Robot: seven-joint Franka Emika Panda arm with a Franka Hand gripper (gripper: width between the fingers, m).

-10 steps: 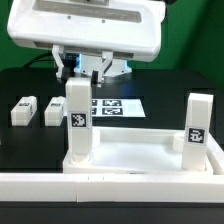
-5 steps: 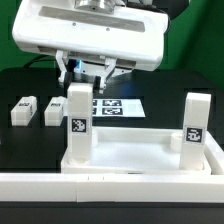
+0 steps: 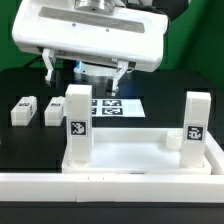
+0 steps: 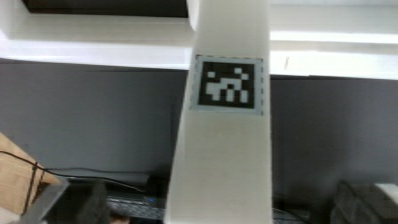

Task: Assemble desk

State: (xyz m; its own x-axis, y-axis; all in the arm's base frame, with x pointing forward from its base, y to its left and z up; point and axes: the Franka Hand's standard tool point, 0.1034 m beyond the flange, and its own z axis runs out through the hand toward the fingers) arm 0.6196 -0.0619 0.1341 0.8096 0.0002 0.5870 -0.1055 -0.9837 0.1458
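Exterior view: the tool [image 3: 86, 72] hangs spread wide above the left leg [image 3: 77, 122], gripping nothing. That leg stands upright on the slab [image 3: 130, 152], at the corner on the exterior view's left. The right leg [image 3: 198, 128] stands at the opposite corner. Two loose legs [image 3: 22, 110] lie on the tabletop [image 3: 165, 88].

Wrist view: the left leg [image 4: 222, 130] shows its tag.
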